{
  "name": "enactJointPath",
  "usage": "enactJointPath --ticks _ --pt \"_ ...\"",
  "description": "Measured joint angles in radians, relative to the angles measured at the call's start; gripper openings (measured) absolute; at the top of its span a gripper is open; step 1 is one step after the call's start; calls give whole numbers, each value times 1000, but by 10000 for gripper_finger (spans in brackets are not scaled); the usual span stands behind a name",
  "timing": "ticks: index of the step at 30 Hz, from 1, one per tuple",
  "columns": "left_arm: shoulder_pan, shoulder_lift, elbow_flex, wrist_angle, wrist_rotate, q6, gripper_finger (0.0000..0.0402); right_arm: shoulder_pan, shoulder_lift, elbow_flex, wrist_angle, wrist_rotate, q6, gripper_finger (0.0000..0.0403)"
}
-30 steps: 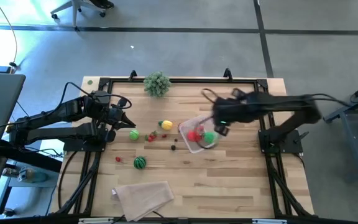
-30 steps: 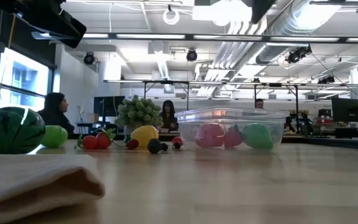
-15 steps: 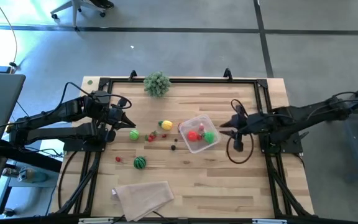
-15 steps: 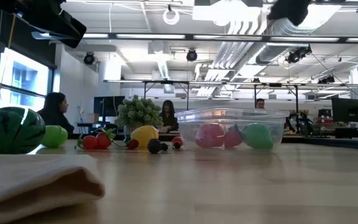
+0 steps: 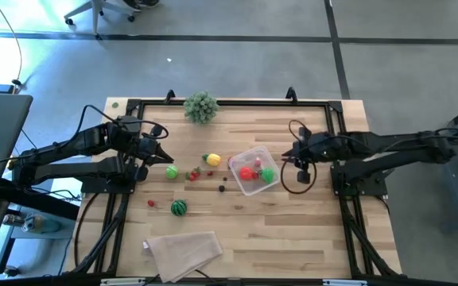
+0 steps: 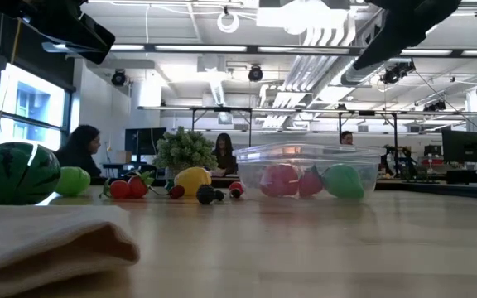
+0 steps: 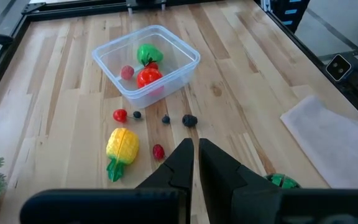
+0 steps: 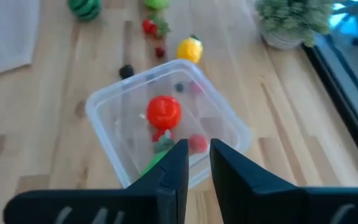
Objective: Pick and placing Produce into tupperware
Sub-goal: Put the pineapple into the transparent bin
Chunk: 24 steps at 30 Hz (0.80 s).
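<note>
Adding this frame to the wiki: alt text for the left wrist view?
A clear plastic container on a wooden table holds two red toys, a green one and a small pink one. Nearer lie a yellow toy and small red and dark ones, above the left gripper; a beige cloth lies at one side.

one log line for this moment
tupperware: four produce inside | left end effector: shut, empty | right end effector: near tupperware, empty

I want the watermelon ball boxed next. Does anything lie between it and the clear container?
Partly. Small dark berries lie on the wood between the watermelon ball and the clear container; lifted over them, nothing visible blocks the way.
</note>
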<state>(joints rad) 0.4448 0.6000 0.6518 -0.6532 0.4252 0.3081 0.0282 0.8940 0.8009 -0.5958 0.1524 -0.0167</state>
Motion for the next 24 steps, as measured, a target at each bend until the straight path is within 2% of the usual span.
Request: enactJointPath --ticks 8,14,19,24 --pt "0 0 0 0 0 0 17 -42 -3 133 -229 -13 -35 36" --pt "0 0 0 0 0 0 17 -44 -38 167 -251 -14 -67 34" --pt "0 0 0 0 0 0 17 -44 -65 167 -309 -13 14 34" --pt "0 0 0 0 0 0 17 -44 -69 167 -305 -13 25 34"
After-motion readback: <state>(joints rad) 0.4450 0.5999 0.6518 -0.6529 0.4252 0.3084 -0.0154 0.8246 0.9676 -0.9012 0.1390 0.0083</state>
